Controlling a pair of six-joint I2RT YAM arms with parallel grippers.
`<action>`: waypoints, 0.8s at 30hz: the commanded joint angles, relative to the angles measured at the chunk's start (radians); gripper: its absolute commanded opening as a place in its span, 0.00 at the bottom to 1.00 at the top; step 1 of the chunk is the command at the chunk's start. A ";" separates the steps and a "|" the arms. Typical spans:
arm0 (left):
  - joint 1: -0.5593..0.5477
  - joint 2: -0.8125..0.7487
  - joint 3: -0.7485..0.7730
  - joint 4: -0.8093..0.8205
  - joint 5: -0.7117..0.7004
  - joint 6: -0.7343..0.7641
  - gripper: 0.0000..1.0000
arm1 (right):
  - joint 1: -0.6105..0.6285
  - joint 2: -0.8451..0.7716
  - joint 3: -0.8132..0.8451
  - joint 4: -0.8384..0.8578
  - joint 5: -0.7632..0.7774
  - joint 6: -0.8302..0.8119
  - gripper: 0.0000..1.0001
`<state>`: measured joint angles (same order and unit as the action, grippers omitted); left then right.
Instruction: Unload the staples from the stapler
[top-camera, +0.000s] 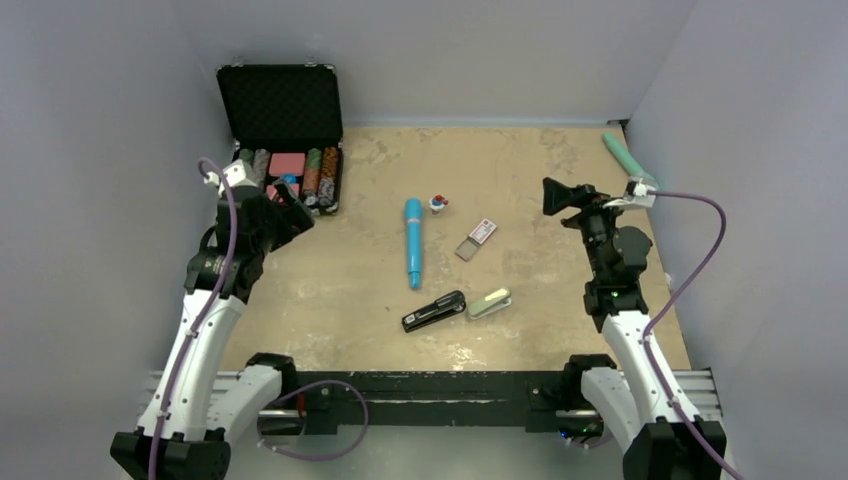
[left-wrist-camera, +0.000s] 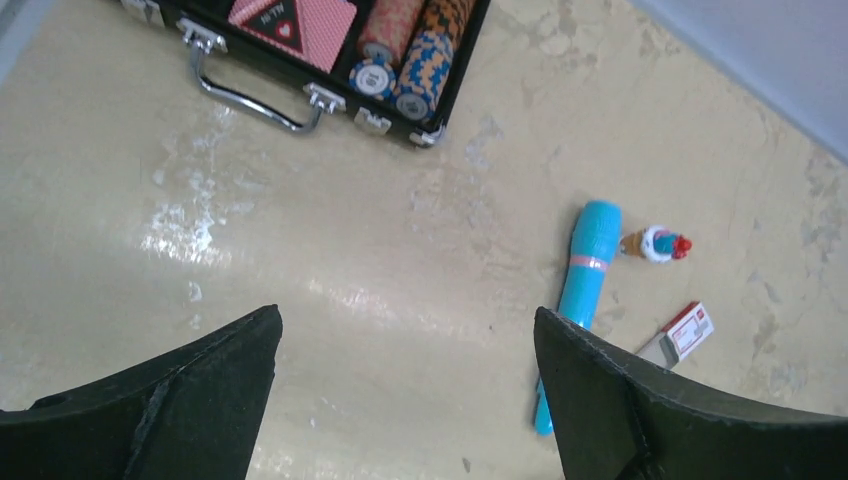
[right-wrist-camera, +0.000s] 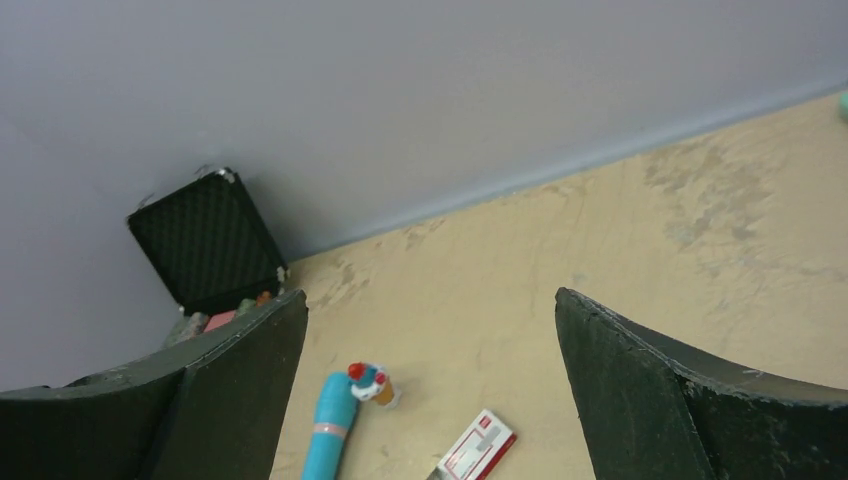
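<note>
Left gripper (left-wrist-camera: 405, 312): jaws spread fully wide, holding nothing, raised over the beige table (top-camera: 560, 330) at 9 o'clock; right gripper (right-wrist-camera: 430, 294): likewise wide apart and empty, raised at 3 o'clock.
Staplers, two, side by side at 6 o'clock: black stapler (top-camera: 434, 311); pale green stapler (top-camera: 489, 303) just to its 3 o'clock; the staples cannot be made out in any view.
One small red-and-white labelled box (top-camera: 477, 240) near centre; writing too small to read.
One light blue plastic cylinder (top-camera: 413, 242); one small red-topped figure (top-camera: 438, 203) at its 1 o'clock.
One open black poker-chip case (top-camera: 285, 135) at 10 o'clock; one teal rod (top-camera: 628, 160) at 2 o'clock.
</note>
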<state>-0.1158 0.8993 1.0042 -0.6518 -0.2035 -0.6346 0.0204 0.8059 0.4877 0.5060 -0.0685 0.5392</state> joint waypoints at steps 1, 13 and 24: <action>-0.024 -0.051 -0.025 -0.114 0.069 0.012 1.00 | 0.001 0.009 0.048 -0.050 -0.117 0.136 0.99; -0.024 0.001 -0.060 -0.060 0.275 -0.004 1.00 | 0.004 0.151 0.163 -0.351 -0.316 0.073 0.93; -0.399 0.093 -0.068 -0.007 0.116 0.050 1.00 | 0.124 0.215 0.265 -0.659 -0.198 0.013 0.96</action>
<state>-0.4351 0.9787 0.9382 -0.7349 -0.0677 -0.6315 0.1192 1.0225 0.6983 -0.0349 -0.3267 0.5781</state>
